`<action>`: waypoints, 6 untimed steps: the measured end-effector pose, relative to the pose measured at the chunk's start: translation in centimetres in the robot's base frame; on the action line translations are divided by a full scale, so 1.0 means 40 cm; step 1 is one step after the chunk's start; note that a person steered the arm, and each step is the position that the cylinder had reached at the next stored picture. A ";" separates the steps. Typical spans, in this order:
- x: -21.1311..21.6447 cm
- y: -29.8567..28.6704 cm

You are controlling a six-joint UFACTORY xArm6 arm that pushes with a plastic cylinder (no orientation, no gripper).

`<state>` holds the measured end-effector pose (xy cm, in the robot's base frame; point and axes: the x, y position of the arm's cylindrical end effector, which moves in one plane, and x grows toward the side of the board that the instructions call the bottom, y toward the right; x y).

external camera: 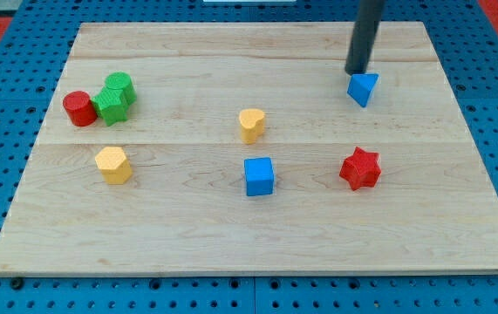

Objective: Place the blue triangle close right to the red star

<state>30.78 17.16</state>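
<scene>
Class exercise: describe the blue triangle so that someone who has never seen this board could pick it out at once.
Start at the wooden board and go to its upper part at the view's right, where my tip comes down. The blue triangle sits right beside it, above the red star. The only other blue piece, the blue cube, is square-sided and near the middle.

straight dark grey rod, smooth and round, my tip (356,72) blunt, plain
</scene>
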 end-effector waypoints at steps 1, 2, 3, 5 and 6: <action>0.025 0.095; 0.049 0.086; 0.070 0.040; 0.109 -0.017; 0.136 -0.048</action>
<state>36.22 15.23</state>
